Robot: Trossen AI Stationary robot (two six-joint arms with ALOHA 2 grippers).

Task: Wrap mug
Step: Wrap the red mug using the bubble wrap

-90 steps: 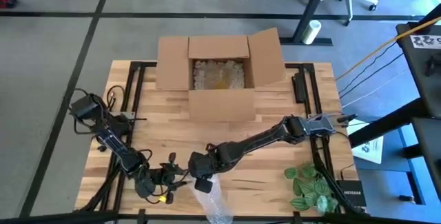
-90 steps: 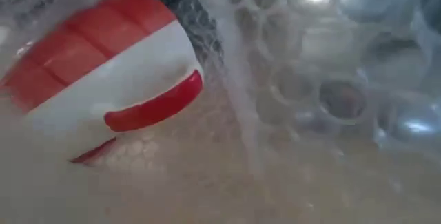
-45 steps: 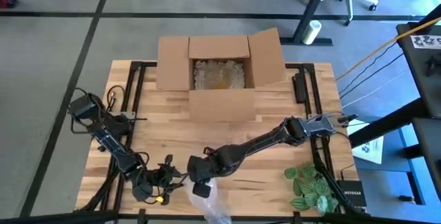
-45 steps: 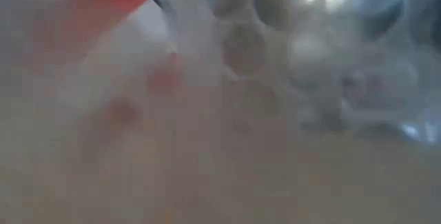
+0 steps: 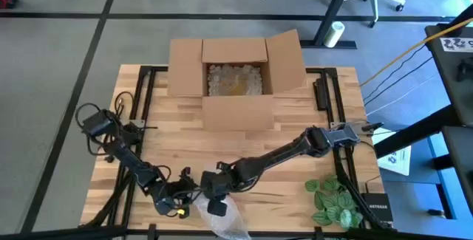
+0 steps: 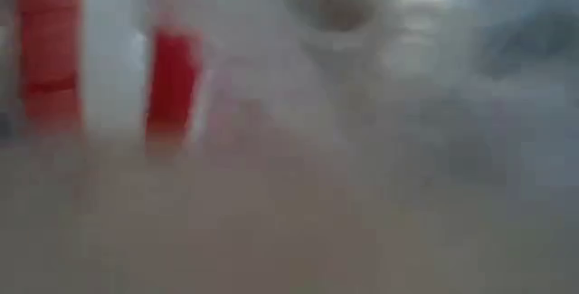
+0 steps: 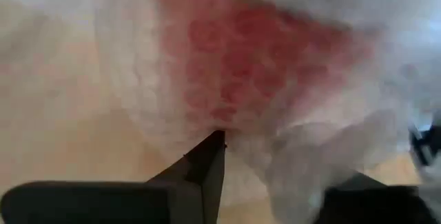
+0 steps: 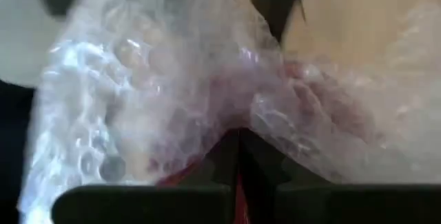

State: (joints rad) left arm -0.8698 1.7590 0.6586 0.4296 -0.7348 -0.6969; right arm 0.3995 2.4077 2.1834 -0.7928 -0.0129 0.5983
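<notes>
Both arms meet at the table's (image 5: 295,188) near edge, where the mug (image 6: 99,59) lies under bubble wrap (image 5: 222,221). The right tool (image 8: 238,156) is clenched on the wrap, probably to pull it over the mug. The left tool (image 7: 275,176) presses against it, seemingly released.

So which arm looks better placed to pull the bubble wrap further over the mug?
Probably the right. Its gripper appears pinched shut on the bubble wrap lying over the red-and-white mug. The left gripper is open at the bundle, with wrap between its fingers.
</notes>
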